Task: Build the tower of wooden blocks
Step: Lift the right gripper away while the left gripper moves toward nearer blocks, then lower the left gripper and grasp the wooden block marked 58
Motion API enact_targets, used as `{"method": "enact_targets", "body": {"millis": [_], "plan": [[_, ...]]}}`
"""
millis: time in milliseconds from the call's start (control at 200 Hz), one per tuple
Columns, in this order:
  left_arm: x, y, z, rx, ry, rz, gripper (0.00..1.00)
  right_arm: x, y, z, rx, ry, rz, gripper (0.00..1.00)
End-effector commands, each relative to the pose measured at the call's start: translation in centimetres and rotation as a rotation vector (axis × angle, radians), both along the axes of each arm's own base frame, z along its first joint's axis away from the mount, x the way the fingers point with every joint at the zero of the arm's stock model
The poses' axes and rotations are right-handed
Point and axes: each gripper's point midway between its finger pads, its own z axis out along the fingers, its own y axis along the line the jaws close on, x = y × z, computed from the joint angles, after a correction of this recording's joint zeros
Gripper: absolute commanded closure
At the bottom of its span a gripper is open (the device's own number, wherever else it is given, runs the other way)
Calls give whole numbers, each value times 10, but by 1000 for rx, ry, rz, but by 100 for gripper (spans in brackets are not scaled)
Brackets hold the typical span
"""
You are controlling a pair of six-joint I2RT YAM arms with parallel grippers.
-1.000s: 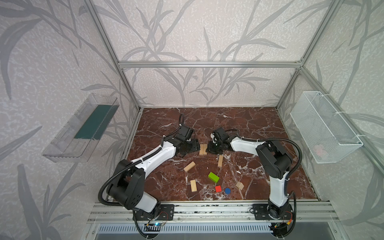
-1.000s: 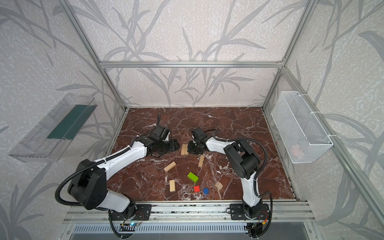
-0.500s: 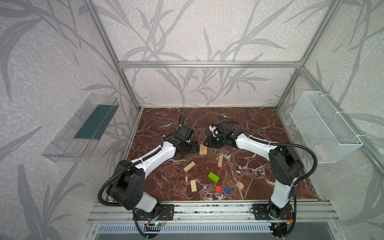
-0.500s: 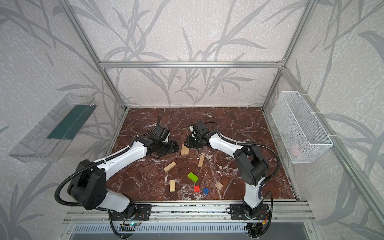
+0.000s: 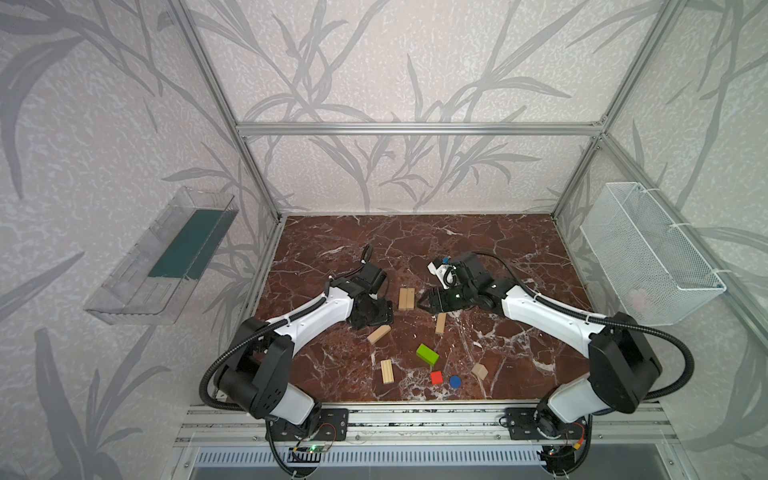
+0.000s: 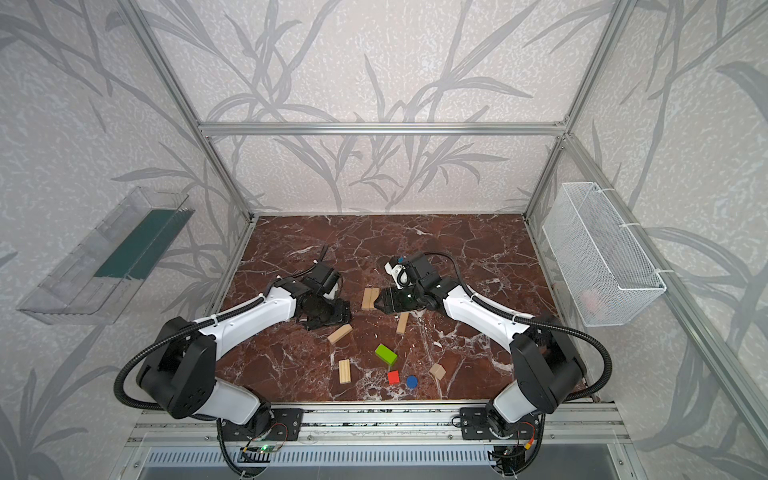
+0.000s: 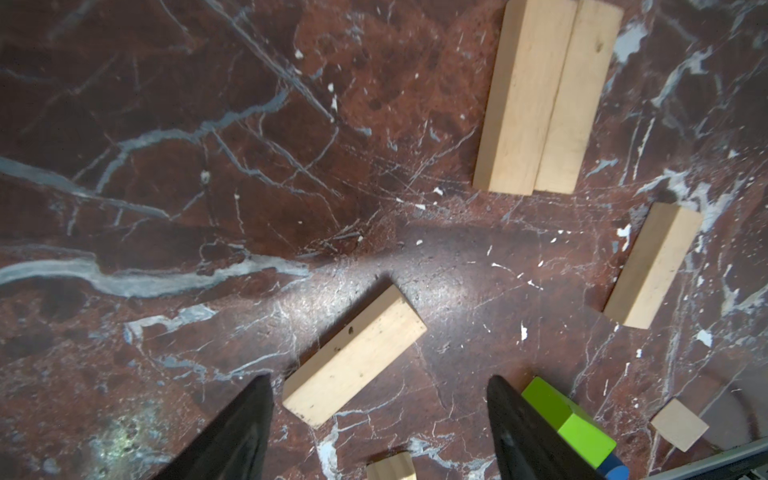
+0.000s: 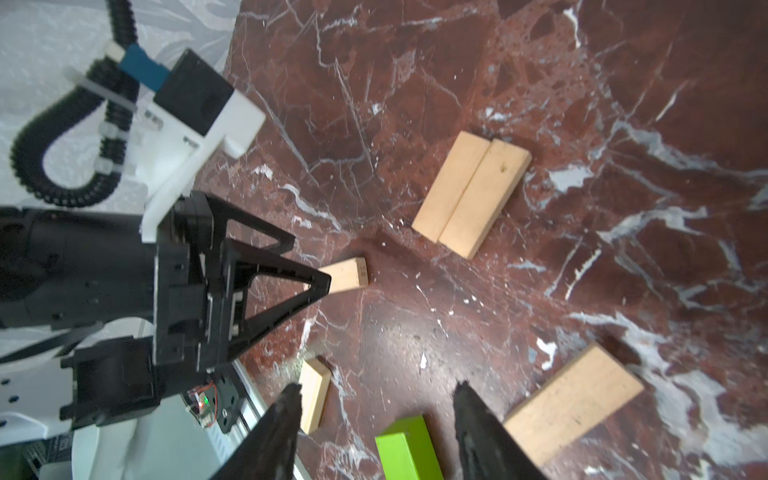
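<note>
Two light-wood planks lie side by side on the marble floor, also in the left wrist view and the right wrist view. My right gripper is just right of them, open and holding nothing. My left gripper hovers open over a loose plank. Two more planks, a lime-green brick, a red cube, a blue disc and a peaked wood piece lie scattered nearer the front.
A white wire basket hangs on the right wall and a clear plastic tray on the left wall. An aluminium rail runs along the front edge. The marble floor behind the arms is bare.
My right gripper has opened and risen just to the right of the paired planks, its arm stretching out. My left gripper has opened slightly wider and come lower and nearer the front.
</note>
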Motion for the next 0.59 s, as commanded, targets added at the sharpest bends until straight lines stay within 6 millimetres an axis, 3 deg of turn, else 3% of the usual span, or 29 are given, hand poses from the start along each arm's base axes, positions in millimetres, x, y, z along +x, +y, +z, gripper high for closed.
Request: {"method": "enact_targets", "body": {"millis": [0, 340, 590], "plan": [[-12, 4, -12, 51, 45, -36, 20, -12, -5, 5, 18, -18, 33, 38], [-9, -5, -31, 65, 67, -78, 18, -16, -10, -8, 18, -7, 13, 35], [-20, -9, -40, 123, 87, -103, 21, -16, -10, -14, 8, -3, 16, 34]]}}
